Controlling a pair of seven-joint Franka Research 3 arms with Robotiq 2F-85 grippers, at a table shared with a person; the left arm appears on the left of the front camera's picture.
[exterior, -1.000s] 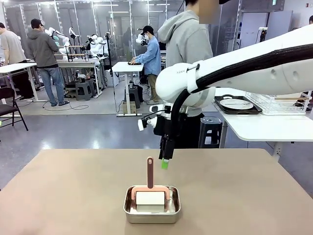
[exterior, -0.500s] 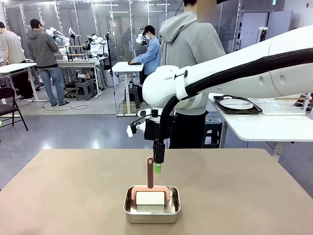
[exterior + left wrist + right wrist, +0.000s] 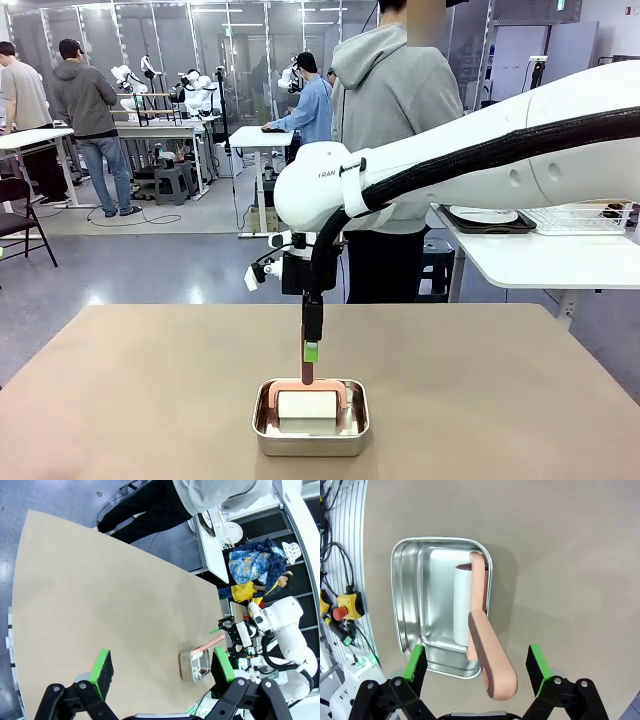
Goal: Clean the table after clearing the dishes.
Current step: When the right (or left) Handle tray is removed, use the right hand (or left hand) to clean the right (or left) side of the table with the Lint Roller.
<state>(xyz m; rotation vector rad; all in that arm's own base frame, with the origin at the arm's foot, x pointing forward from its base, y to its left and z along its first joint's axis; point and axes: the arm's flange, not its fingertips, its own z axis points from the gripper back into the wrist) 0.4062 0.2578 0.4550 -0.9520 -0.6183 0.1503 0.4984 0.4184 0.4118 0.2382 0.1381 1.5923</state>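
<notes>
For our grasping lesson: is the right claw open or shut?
Open: the right claw holds its green pads apart, flanking the pink roller handle.

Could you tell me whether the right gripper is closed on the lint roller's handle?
No, the right gripper stands open, its green pads apart on either side of the handle.

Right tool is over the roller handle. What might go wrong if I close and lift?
The right tool stands open astride the pink handle, near its tip, so a grip there may slip. The roller lies in the steel pan; lifting could drag or tip it.
</notes>
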